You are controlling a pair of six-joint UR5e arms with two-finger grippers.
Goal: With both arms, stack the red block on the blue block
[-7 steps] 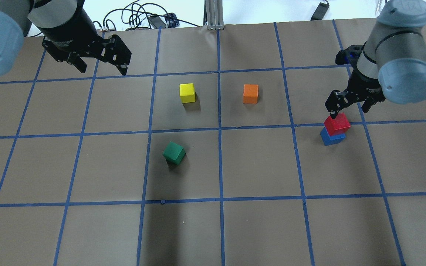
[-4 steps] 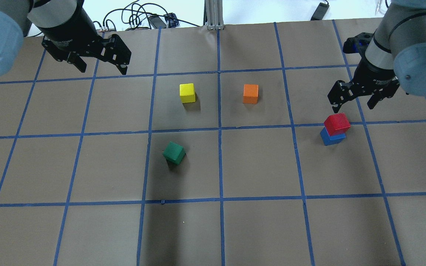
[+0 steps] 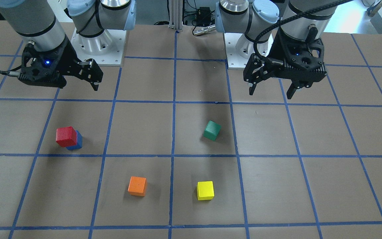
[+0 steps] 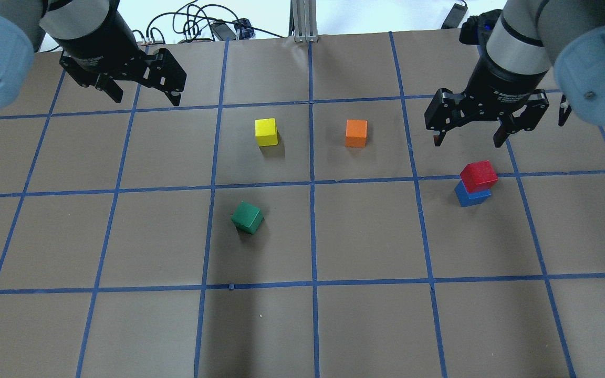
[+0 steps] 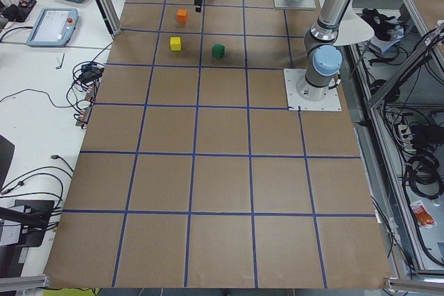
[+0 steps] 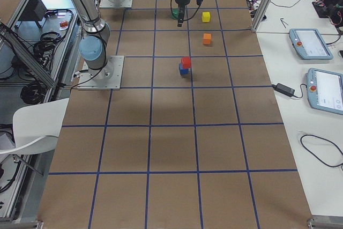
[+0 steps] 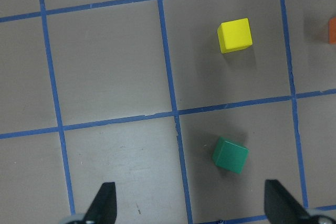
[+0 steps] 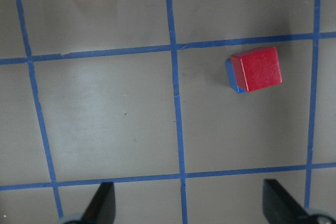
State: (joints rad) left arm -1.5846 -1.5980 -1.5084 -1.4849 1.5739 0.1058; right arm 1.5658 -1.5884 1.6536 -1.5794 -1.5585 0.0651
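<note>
red block (image 4: 478,176) sits on top of blue block (image 4: 471,198), a bit offset and twisted, so blue shows along the 6 to 7 o'clock side in the overhead view. in the right wrist view blue only peeks out at red's 9 o'clock edge. the stack stands on the brown gridded surface (image 4: 365,325) at roughly 3 o'clock from its centre in the overhead view, right beside a blue tape line (image 4: 313,236). right tool (image 4: 467,140) hangs off the surface at about 12 o'clock from the stack, fingers wide apart, nothing between them, clear of both blocks. left tool (image 4: 147,100) hangs at the 10 o'clock corner of the overhead view, fingers also apart, nothing in them. loose cubes in the overhead view: green block (image 4: 247,217) at 8 o'clock from centre, turned on the diagonal; yellow block (image 4: 266,131) at 11 o'clock; orange block (image 4: 356,133) at 1 o'clock. yellow and orange sit in one row, well apart from each other and from the stack.
</note>
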